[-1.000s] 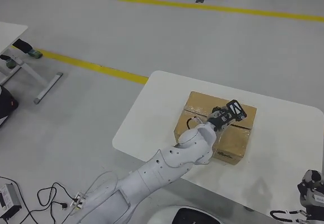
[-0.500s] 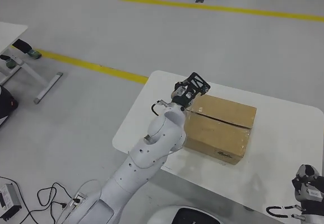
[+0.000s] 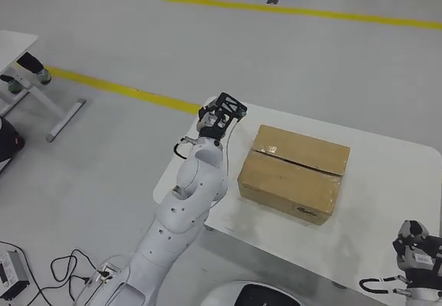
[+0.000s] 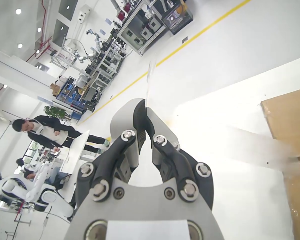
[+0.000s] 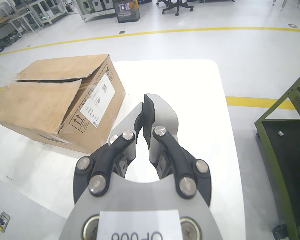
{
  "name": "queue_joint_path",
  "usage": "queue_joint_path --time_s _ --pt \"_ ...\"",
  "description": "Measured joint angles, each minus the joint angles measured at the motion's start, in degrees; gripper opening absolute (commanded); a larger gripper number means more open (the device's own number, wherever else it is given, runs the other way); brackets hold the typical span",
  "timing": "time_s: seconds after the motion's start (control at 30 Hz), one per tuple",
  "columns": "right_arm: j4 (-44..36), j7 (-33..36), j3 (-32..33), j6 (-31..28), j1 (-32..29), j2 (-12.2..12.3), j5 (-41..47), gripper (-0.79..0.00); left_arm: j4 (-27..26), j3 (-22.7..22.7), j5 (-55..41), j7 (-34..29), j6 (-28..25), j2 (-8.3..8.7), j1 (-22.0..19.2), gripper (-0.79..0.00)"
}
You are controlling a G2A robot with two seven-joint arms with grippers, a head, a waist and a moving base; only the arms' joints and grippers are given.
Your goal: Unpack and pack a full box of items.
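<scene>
On the white table (image 3: 389,222), cardboard box (image 3: 294,172), left tool (image 4: 145,106) pinching clear tape (image 4: 252,146), right tool (image 5: 146,102) pressed together, yellow-lined floor (image 3: 129,61) around.

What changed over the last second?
The left end effector swept from above the box's top seam, past its corner, out to the table's edge. It is shut on a strip of clear tape that stretches back to the box. The right end effector shifted slightly. The box stayed put.

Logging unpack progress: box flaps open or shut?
Shut, not sealed. Both top flaps of the box lie down with a dark gap along their seam; the left gripper pinches a clear tape strip leading off the box.
</scene>
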Motion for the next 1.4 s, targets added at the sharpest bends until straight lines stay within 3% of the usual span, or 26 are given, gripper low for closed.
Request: queue_joint_path --time_s 0.37,0.4,0.47,0.7,1.07,1.23,1.4 --pt "0.0 0.2 0.1 -0.3 0.3 0.0 -0.1 -0.785 0.5 -4.2 0.6 0.9 1.2 0.05 -0.1 -0.785" --pt "0.0 0.2 0.1 -0.3 0.3 0.1 -0.1 -0.785 1.0 -4.5 0.8 0.7 1.3 0.02 -0.3 -0.653" --pt "0.1 0.3 0.1 -0.3 0.3 0.1 -0.1 -0.785 1.7 -4.9 0.9 0.3 2.0 -0.03 -0.5 0.0" --pt "-0.1 0.5 0.2 0.0 0.1 0.1 -0.3 -0.785 3.9 -6.2 0.4 -2.3 3.1 -0.34 -1.1 0.0" --pt "-0.4 0.8 -0.2 -0.2 0.1 0.1 -0.6 -0.785 1.7 -11.0 -3.5 -5.0 3.3 -0.4 0.0 0.0" --pt "-0.5 0.8 -0.4 -0.3 0.1 0.0 -0.2 -0.785 -0.9 -14.8 -13.9 -4.3 3.7 -0.66 0.9 0.0" --pt "-1.4 2.1 -0.7 -2.7 1.6 -0.1 5.5 -0.785 -2.6 -17.9 -25.2 -1.8 4.0 -0.91 2.2 0.0"
